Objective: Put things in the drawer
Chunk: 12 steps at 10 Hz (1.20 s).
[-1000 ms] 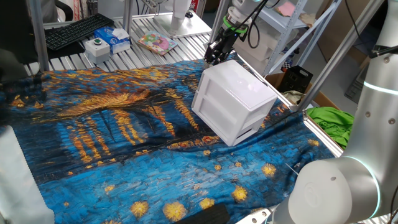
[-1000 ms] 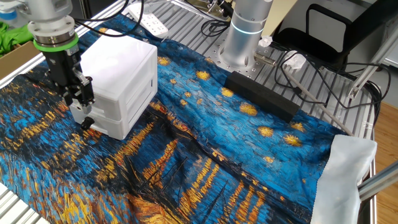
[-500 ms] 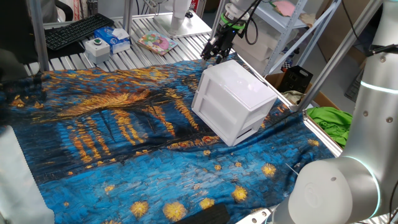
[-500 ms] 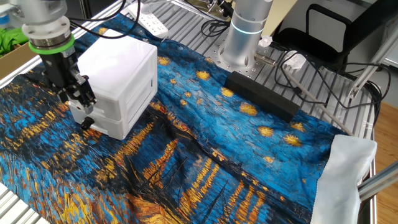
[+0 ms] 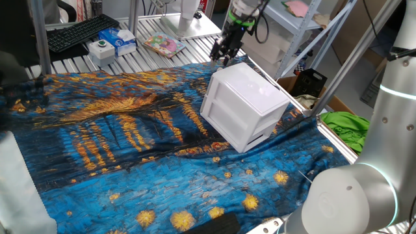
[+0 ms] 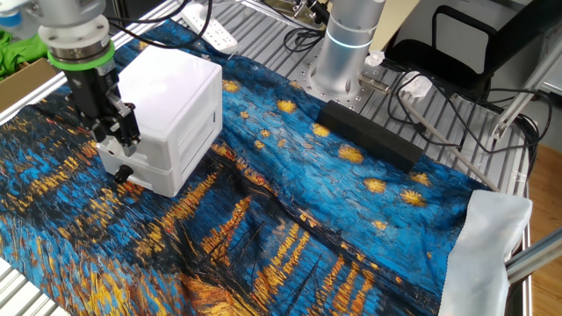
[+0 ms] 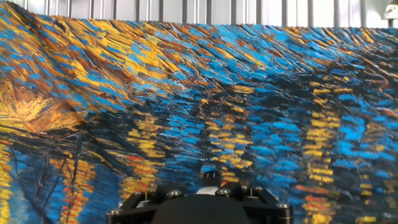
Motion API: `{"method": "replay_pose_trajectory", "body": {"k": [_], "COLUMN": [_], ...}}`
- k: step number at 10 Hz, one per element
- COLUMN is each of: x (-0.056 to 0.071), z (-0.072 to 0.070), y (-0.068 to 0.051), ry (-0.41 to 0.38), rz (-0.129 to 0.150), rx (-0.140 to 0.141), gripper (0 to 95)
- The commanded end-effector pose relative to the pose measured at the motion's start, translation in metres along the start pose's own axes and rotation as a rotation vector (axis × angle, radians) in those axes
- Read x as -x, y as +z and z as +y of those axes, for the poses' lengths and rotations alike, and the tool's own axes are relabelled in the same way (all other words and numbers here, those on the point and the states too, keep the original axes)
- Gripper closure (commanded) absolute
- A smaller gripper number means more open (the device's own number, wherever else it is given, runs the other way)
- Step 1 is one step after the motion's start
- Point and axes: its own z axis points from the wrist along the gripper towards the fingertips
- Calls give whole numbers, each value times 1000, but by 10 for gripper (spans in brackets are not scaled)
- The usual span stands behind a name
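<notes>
White cabinet (image 5: 244,107) sits on starry cloth (image 5: 117,149) — gripper (image 5: 221,57) above its corner.

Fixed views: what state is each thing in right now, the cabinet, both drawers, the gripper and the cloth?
cabinet: standing on the cloth.
upper drawer: looks shut, flush with the front.
lower drawer: looks shut.
gripper: pointing down beside the cabinet; how far apart the jaws are cannot be told.
cloth: spread out, wrinkled.
</notes>
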Motion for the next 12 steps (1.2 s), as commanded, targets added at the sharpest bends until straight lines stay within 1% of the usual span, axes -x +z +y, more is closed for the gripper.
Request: {"method": "replay_pose_trajectory", "body": {"k": [1,2,3,4,5,6,7,8,9,10,11,12], "x": [-3,-1,1,3,5,6,8,10,10,10,10,9], "z": [9,18,32,40,52,59,71,80,85,97,108,115], "y": [-6,-10,-17,-21,-27,-31,-35,-37,-37,-35,-34,-34], "ry": [5,4,16,21,31,36,35,37,42,58,66,68], "rz": [-2,-1,12,22,40,51,63,72,75,78,78,79], "rx": [-21,-28,-35,-39,-43,-44,-43,-43,-43,-45,-49,-59], "gripper": [380,380,380,380,380,570,570,570,570,570,570,570]}}
